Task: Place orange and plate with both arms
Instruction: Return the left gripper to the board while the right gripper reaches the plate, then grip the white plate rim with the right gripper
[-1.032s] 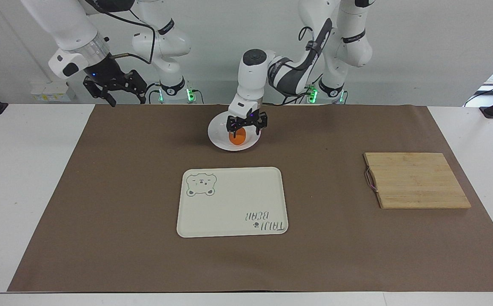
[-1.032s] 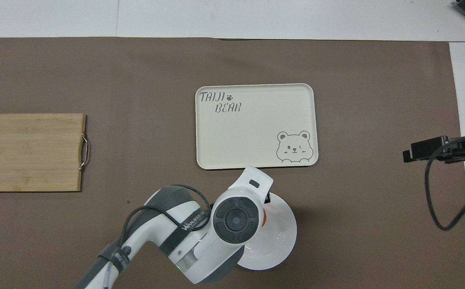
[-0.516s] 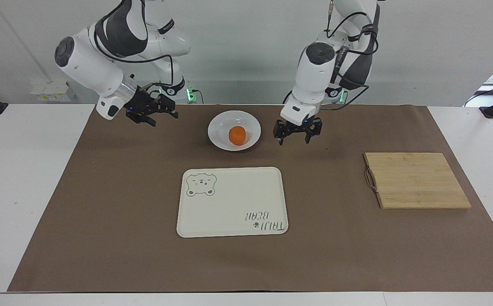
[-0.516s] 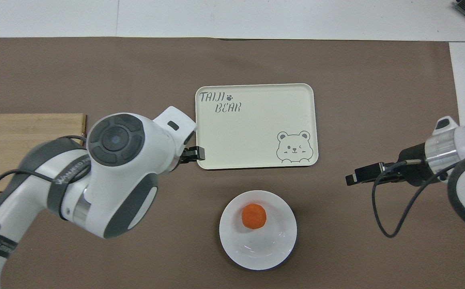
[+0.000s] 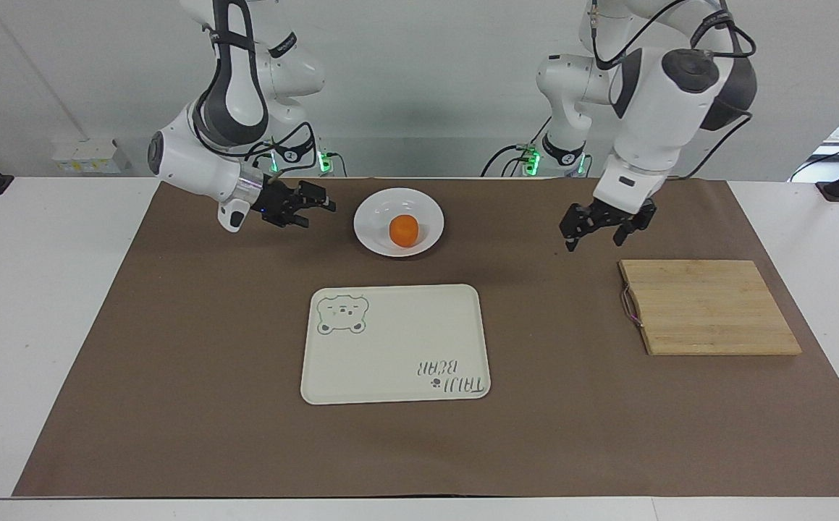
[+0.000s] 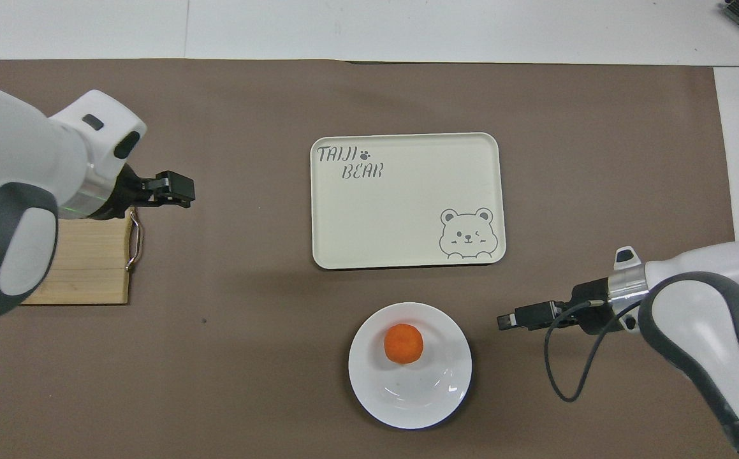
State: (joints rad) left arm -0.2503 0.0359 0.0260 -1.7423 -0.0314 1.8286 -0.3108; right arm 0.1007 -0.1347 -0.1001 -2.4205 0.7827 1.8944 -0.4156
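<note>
The right gripper (image 5: pixel 314 205) is hanging open and empty, low beside the plate (image 5: pixel 370 230) toward the right arm's end. The left gripper (image 5: pixel 602 228) is hovering open and empty above the mat (image 5: pixel 173 362) near the board (image 5: pixel 709 307). The orange (image 5: pixel 404 230) is sitting in the plate, nearer the robots than the tray (image 5: pixel 394 344). Risk, as a judgement: a shallow or lopsided pinch on the glossy rim could be tipping the plate, sending the orange rolling out.

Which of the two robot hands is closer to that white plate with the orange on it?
The right one. The right gripper hangs just beside the plate, toward the right arm's end. The left gripper is well away from it, up by the wooden board.
</note>
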